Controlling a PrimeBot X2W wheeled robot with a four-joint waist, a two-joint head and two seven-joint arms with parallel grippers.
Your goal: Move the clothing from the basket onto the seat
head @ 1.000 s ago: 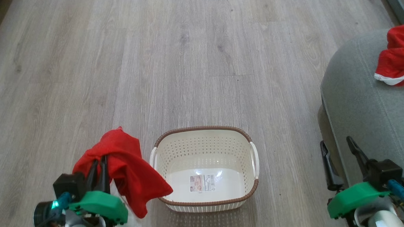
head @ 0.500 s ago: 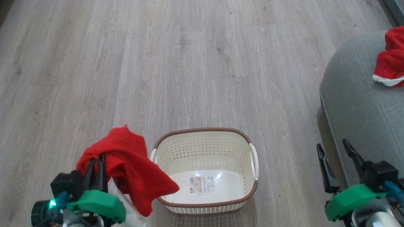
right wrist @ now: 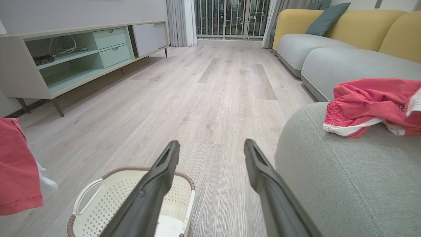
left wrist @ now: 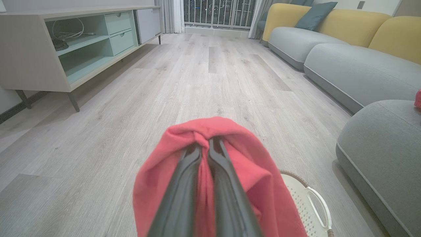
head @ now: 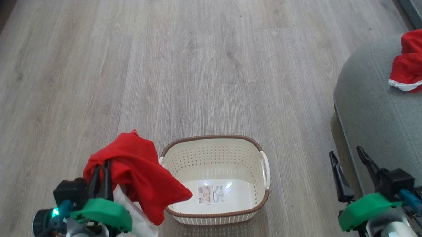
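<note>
While left end effector (head: 103,166) clamps clothing (head: 142,178) | basket (head: 211,137) holds sticker (head: 211,194) | right end effector (head: 345,151) spread

left gripper (head: 102,166) clamped on the clothing (head: 139,178) — right gripper (head: 345,152) fingers spread wide, empty.

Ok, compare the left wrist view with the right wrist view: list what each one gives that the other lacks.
Left wrist: the left gripper shut on the red jersey draped over its fingers. Right wrist: the right gripper open and empty, and the white trim of a second red garment lying on the seat. Both: basket, seat, wooden floor, cabinet.
</note>
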